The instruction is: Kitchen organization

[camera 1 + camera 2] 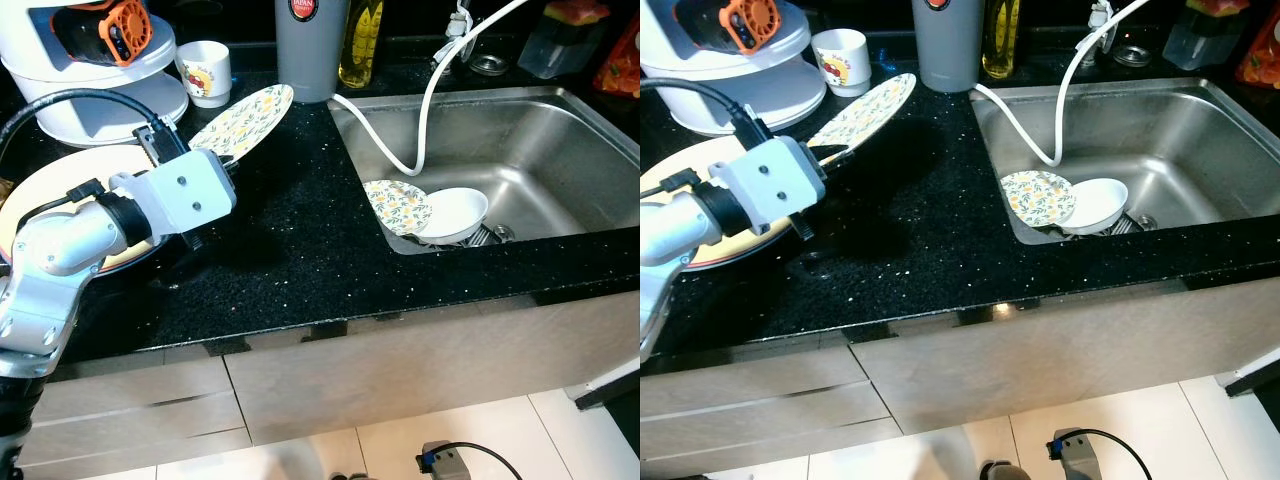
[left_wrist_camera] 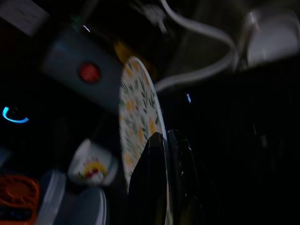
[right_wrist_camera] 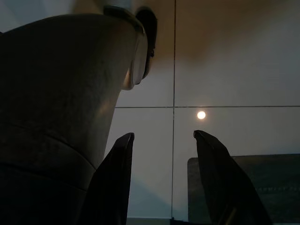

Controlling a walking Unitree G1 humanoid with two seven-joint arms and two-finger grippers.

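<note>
Black speckled stone makes up the countertop (image 1: 300, 250), with a stainless steel sink (image 1: 560, 150) sunk into its right half. At the back left stands a white appliance (image 1: 90, 90) with an orange part on top; a tall grey canister (image 1: 310, 50) and a bottle of yellow oil (image 1: 360, 45) stand behind the sink's near corner. A white hose (image 1: 425, 120) loops down into the basin. The left arm reaches over the counter's left side, above a large pale plate (image 1: 40, 200) lying flat there. The left gripper (image 2: 166, 140) has its two black fingers pinched narrow on the rim of a floral plate (image 1: 243, 121), held off the counter and tilted steeply, nearly on edge. Its long axis runs from the gripper up and away toward the canister, patterned face turned up and to the robot's left. In the sink lie a second floral plate (image 1: 396, 206) and a white bowl (image 1: 455, 213), touching. A small white mug (image 1: 205, 72) sits beside the appliance. The right gripper (image 3: 161, 140) hangs over pale floor tiles, fingers apart, grasping nothing.
</note>
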